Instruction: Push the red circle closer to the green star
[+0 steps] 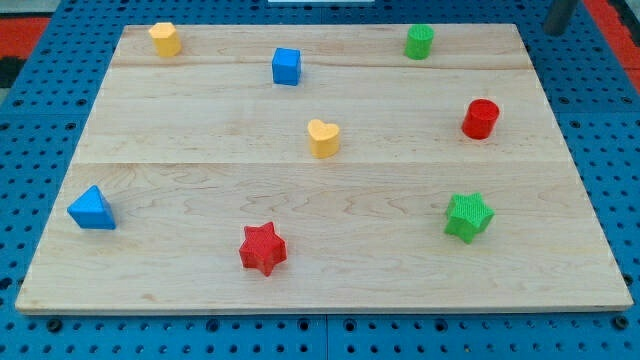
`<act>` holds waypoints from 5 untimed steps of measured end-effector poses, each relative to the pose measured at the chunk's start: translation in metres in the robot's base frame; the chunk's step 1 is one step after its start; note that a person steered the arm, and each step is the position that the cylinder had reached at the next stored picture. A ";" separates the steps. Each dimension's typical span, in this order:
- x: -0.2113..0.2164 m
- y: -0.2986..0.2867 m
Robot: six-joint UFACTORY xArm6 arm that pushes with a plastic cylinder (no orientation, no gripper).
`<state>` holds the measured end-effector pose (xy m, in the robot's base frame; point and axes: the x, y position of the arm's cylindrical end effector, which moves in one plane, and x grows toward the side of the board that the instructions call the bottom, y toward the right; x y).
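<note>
My tip (pixel 556 30) hovers at the counter's (pixel 200 120) top-right corner, well apart from the red circle (pixel 480 118); green star (pixel 468 216) sits below; no fingers.

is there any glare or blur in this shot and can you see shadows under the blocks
Camera view: even light, no strong glare on the wooden board; red circle and green star look sharp, with only faint shadows at their bases; the rod at the view's top right is blurred, my tip indistinct.

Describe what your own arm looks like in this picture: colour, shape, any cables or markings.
Very little of it shows. At the view's top right corner, off the wooden board, a short stretch of my rod is visible: a straight, dark grey cylinder with a smooth, slightly shiny surface. My tip looks plain and blunt. No cables, markings or joints are in view; the rest is cut off by the frame.
</note>
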<state>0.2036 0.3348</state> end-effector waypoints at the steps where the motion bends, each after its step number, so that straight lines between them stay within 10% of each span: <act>1: 0.020 -0.013; 3: 0.124 -0.065; 5: 0.138 -0.141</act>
<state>0.3421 0.1936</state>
